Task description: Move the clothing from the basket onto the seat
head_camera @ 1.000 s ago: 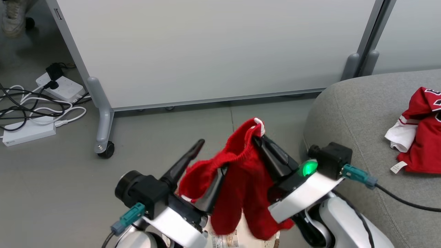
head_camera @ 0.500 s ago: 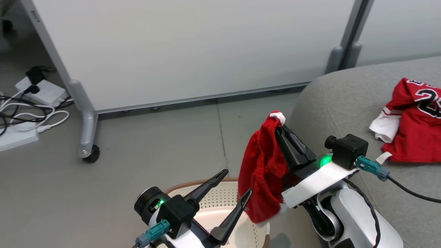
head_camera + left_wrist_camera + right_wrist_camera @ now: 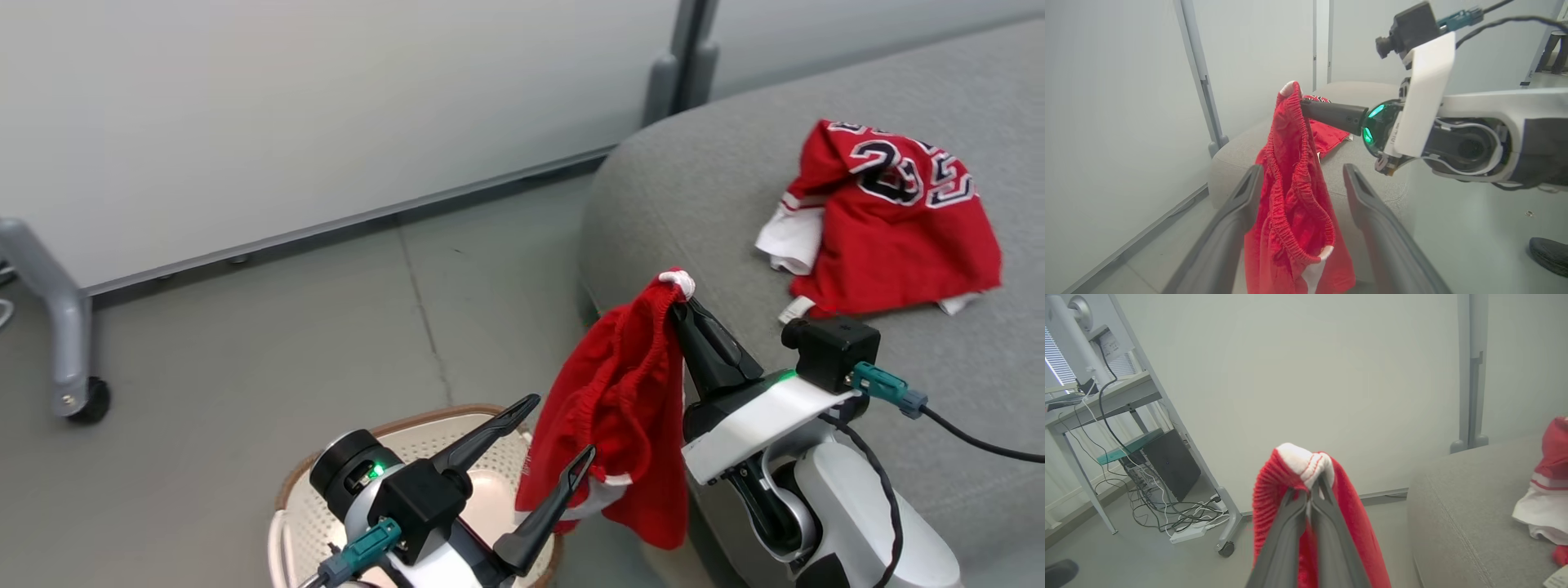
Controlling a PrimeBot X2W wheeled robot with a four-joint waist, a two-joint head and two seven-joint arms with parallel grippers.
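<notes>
Head view, left to right:

1. A grey caster leg [image 3: 61, 343] of the pale wall panel [image 3: 326, 106] stands on the grey floor [image 3: 245, 343].
2. The basket [image 3: 408, 437] sits on the floor at the lower middle, just beside the near corner of the seat [image 3: 694, 188].
3. The left gripper [image 3: 562, 425] hovers above the right side of the basket. Its two fingers are spread wide and grip nothing. One fingertip overlaps the lower edge of the red shorts [image 3: 620, 408]; contact cannot be confirmed.
4. The red shorts hang in the air at the seat's near corner, between the two grippers.
5. The right gripper [image 3: 682, 304] has its fingers pressed together, pinching the white-trimmed end of the waistband. The rest of the fabric hangs freely below this grip.
6. The seat occupies the right side. A red jersey [image 3: 890, 229] with black-and-white numerals lies crumpled on its top, apart from the right gripper.

Left wrist view: the red shorts [image 3: 1290, 196] hang in line between the spread fingers. The right gripper [image 3: 1306, 110] reaches in from the right and holds their top.

Right wrist view: the closed fingers clamp the white band of the red shorts [image 3: 1274, 486]. The seat [image 3: 1453, 506] and the red jersey [image 3: 1551, 465] lie to the right.
</notes>
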